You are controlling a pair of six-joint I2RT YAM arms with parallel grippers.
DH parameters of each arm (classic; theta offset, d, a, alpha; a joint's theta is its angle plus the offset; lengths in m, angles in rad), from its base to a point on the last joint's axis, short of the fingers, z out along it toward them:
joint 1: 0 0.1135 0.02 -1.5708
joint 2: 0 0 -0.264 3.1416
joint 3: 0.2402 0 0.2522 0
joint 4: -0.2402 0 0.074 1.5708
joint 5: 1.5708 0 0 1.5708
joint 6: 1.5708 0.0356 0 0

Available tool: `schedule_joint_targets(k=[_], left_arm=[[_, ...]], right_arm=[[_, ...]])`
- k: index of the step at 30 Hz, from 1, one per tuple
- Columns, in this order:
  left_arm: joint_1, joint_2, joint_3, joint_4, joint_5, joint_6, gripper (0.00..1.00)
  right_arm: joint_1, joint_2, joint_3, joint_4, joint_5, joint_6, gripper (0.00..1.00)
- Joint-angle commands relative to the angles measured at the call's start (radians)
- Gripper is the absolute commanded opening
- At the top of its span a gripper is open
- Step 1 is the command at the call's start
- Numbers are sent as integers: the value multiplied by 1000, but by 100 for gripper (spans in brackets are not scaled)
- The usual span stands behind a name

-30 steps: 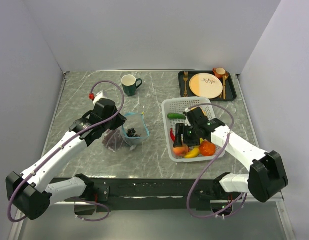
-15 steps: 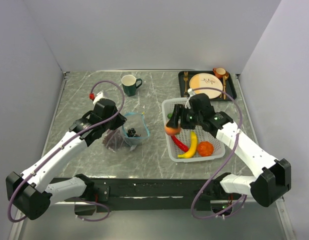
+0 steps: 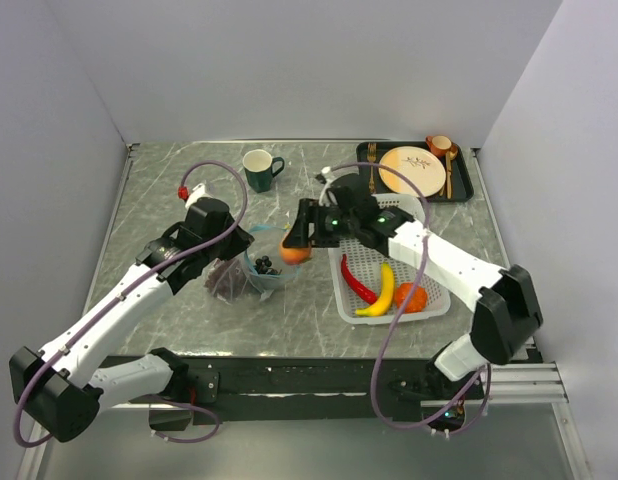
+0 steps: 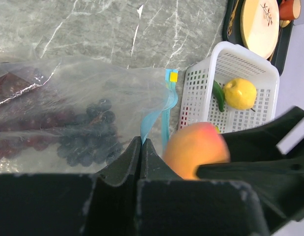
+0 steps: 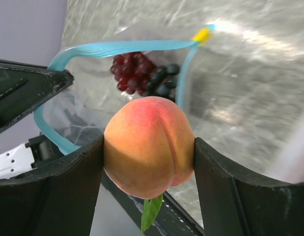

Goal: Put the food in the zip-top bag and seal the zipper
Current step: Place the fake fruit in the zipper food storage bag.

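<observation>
Red and dark purple grapes [image 4: 88,132] sit in the clear teal-zippered bag [image 4: 93,83], its rim pinched tight by the left fingers [image 4: 120,169]; the right fingers [image 5: 226,187] clasp a rosy-orange peach [image 5: 149,145] above it.

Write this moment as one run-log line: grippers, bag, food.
left gripper: shut on zip-top bag edge, mouth open | right gripper: shut on peach at bag mouth, not inside | in bag: grape bunch | zipper: unsealed

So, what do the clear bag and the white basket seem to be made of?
The bag: thin clear plastic film, glossy; it wrinkles and the grapes show through. The basket: probably rigid white plastic, matte, moulded as a mesh of small holes.
</observation>
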Motion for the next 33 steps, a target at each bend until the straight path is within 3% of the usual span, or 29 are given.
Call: schedule_joint_targets(k=[1,6,7,10,13,19,25,30,33], left_arm=[[-2,-32,10,11,14,12,1],[-2,-35,14,7,10,14,1],[-2,-35,16,4,5,14,1],[-2,-38,22,1,-2,14,1],[-2,-39,22,8,-4,15,1],[-1,-26,27,19,2,17,1],[-2,-61,10,51,-1,15,1],[-1,-125,-22,122,8,27,1],[-2,-145,-26,129,-5,30,1]], right_arm=[[54,84,96,54,-37,18,44],[89,150,144,36,-52,-11,54],[89,156,150,25,-55,-17,67],[89,131,136,11,-42,-39,84],[80,82,107,-6,13,-56,90],[-10,-41,27,-23,69,-50,95],[-151,-172,-68,-122,274,-76,96],[-234,-151,-120,-182,366,-131,97],[-264,-74,-114,-176,366,-188,93]])
